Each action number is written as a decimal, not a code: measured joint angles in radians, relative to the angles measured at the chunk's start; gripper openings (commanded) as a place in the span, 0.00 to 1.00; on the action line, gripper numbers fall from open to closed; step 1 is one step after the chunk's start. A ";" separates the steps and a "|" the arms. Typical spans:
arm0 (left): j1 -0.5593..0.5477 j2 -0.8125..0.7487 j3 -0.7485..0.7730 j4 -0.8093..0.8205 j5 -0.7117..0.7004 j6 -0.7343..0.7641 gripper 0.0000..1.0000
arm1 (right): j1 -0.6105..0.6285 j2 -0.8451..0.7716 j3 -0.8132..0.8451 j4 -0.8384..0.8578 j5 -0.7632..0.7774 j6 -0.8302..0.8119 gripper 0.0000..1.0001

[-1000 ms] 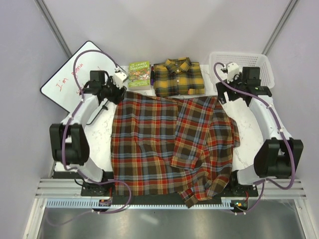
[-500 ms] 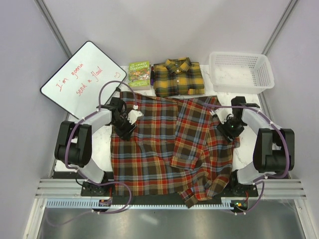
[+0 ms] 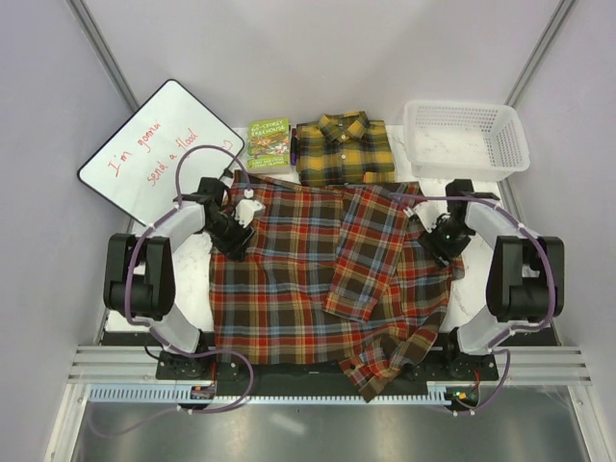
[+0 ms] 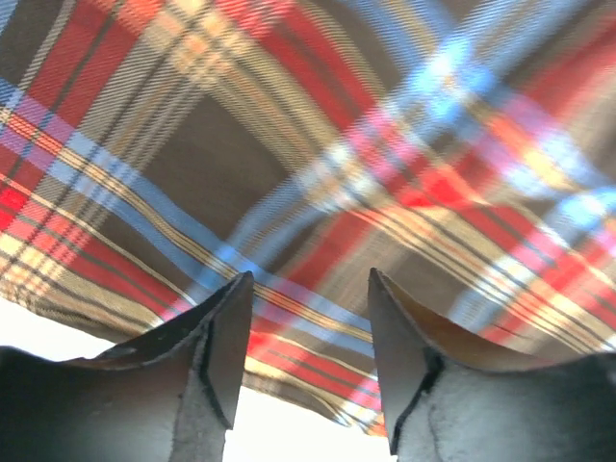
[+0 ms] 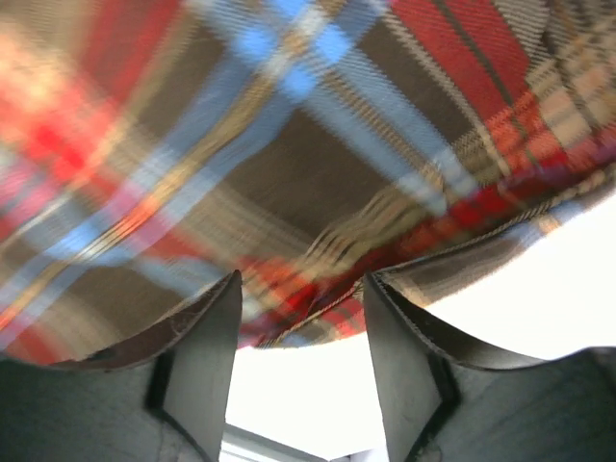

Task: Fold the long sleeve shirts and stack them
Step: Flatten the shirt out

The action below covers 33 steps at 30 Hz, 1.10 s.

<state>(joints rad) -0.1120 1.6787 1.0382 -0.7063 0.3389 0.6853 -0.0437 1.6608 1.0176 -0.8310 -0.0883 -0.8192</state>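
Note:
The red-brown plaid shirt (image 3: 318,279) lies spread on the white table, with one sleeve folded across its middle. The yellow and black shirt (image 3: 345,149) lies folded at the back centre. My left gripper (image 3: 234,238) is low at the red-brown shirt's left edge. In the left wrist view the left gripper (image 4: 308,289) is open, with the shirt's hem (image 4: 318,144) just ahead of the fingertips. My right gripper (image 3: 441,239) is low at the shirt's right edge. In the right wrist view the right gripper (image 5: 300,289) is open and the cloth edge (image 5: 241,125) lies just ahead.
A small green book (image 3: 269,144) lies left of the yellow shirt. A whiteboard (image 3: 159,154) with red writing leans at the back left. A white basket (image 3: 467,140) stands at the back right. The shirt's lower hem hangs over the table's near edge.
Both arms have pulled back from the shirt's far corners and dropped to its left and right edges. The shirt has shifted slightly left and its folded sleeve lies a little differently.

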 measured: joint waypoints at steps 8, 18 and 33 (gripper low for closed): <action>-0.023 -0.218 -0.015 -0.072 0.138 -0.003 0.66 | 0.127 -0.275 0.122 -0.124 -0.234 -0.009 0.61; -0.017 -0.308 -0.039 -0.091 0.214 -0.055 0.95 | 0.672 -0.368 -0.103 -0.033 -0.288 0.055 0.82; -0.007 -0.331 -0.077 -0.091 0.247 -0.149 0.97 | 0.980 -0.356 -0.276 0.253 -0.070 0.082 0.85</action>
<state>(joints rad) -0.1192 1.3476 0.9615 -0.7971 0.5861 0.5365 0.9367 1.3048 0.7418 -0.5777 -0.1585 -0.7376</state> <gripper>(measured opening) 0.963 0.845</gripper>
